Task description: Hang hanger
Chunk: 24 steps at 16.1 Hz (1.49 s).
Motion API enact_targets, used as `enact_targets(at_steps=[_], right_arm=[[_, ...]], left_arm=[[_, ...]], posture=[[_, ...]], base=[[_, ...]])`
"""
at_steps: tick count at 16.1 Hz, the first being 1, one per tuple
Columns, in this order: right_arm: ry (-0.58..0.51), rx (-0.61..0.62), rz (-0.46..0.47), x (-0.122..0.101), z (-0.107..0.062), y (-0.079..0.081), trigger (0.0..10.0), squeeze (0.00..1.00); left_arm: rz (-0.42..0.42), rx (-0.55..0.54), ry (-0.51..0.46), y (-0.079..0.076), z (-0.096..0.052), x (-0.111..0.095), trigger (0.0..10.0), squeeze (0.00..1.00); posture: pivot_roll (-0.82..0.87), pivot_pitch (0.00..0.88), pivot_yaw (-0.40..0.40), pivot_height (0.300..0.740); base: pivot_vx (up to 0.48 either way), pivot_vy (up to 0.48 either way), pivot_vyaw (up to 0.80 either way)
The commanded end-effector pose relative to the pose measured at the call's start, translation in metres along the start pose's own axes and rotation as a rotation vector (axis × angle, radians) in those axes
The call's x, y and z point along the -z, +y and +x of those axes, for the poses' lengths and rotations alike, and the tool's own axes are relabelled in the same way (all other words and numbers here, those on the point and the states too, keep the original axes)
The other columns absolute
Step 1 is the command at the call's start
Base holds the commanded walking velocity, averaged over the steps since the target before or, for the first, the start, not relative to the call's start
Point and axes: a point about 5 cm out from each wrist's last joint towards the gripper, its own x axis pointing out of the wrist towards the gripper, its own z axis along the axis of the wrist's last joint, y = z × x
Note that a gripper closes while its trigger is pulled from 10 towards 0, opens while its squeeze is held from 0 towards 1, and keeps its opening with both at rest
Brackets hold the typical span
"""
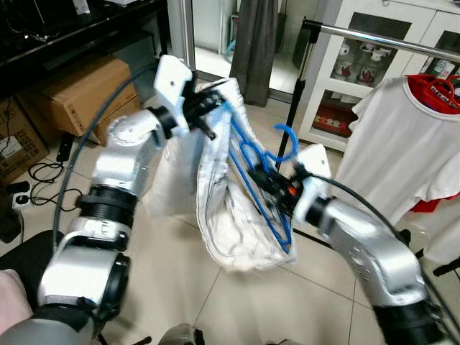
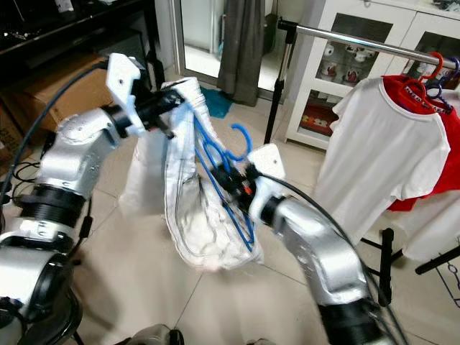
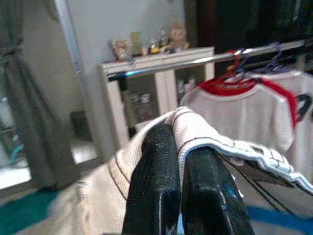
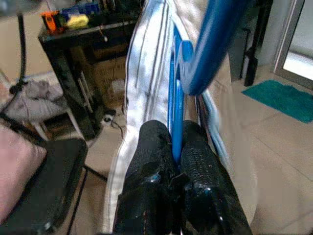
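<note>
Cardboard boxes point(image 1: 86, 93): stacked on the floor under a dark shelf unit at about 10 o'clock in the head views, cables trailing beside them. Left hand point(image 1: 205, 118): raised at about 11 o'clock, fingers point(image 3: 161, 181) pressed together on the ribbed collar edge of a white garment point(image 1: 237, 230), holding it up. White garment: hangs in a loose, bag-like fold from that hand down toward the tiled floor point(image 1: 180, 287), between the two arms, its lower end well above the tiles; thin dark piping runs along its hem. Blue hanger point(image 1: 262, 172): plastic, tilted steeply with its hook point(image 1: 287, 140) uppermost and curling toward 1 o'clock, its frame lying partly inside the garment's opening against the cloth. Right hand point(image 1: 277, 190): at the centre of the head views, fingers point(image 4: 156, 161) closed narrow on a bar of the blue hanger, gripping it from either side. Grey curtain point(image 1: 255, 43): hangs at 12 o'clock beside a glass door. Clothes rail point(image 1: 381, 39): a metal bar on a black upright post, at 1 to 2 o'clock, well apart from the hanger. White T-shirt point(image 1: 399, 144): hung on the rail over a red hanger, with a red garment point(image 2: 442, 158) just behind it. White cabinet point(image 1: 366, 29): glass-fronted, behind the rail.
</note>
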Motion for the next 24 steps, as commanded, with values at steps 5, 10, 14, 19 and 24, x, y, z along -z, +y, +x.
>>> enact_targets(at_steps=[5,10,14,19,24], right_arm=[[0.053,-0.073,-0.037,0.002,-0.021,-0.005,0.0,0.0],[-0.011,-0.149,-0.029,0.0,-0.028,-0.001,0.0,0.0],[-0.038,-0.178,-0.003,0.002,-0.041,-0.005,0.0,0.0],[-0.126,0.133,0.106,0.003,-0.025,-0.025,0.0,0.0],[-0.091,0.52,0.195,0.022,-0.031,-0.053,10.0,0.0]], left_arm=[[0.137,-0.104,0.049,0.031,-0.015,-0.013,0.0,0.0],[-0.11,-0.338,-0.049,0.051,-0.019,-0.004,0.0,0.0],[-0.463,-0.536,-0.161,0.076,-0.042,0.006,0.0,0.0],[-0.463,-0.229,-0.036,0.02,-0.003,0.038,0.0,0.0],[-0.167,-0.194,0.152,-0.013,-0.008,0.064,0.0,0.0]], posture=[[-0.04,0.0,0.012,0.74],[-0.04,0.0,0.009,0.74],[-0.03,0.0,0.007,0.74],[-0.04,0.0,0.009,0.74],[-0.03,0.0,-0.003,0.74]], base=[[0.0,0.0,0.0],[0.0,0.0,0.0],[0.0,0.0,0.0],[0.0,0.0,0.0],[0.0,0.0,0.0]])
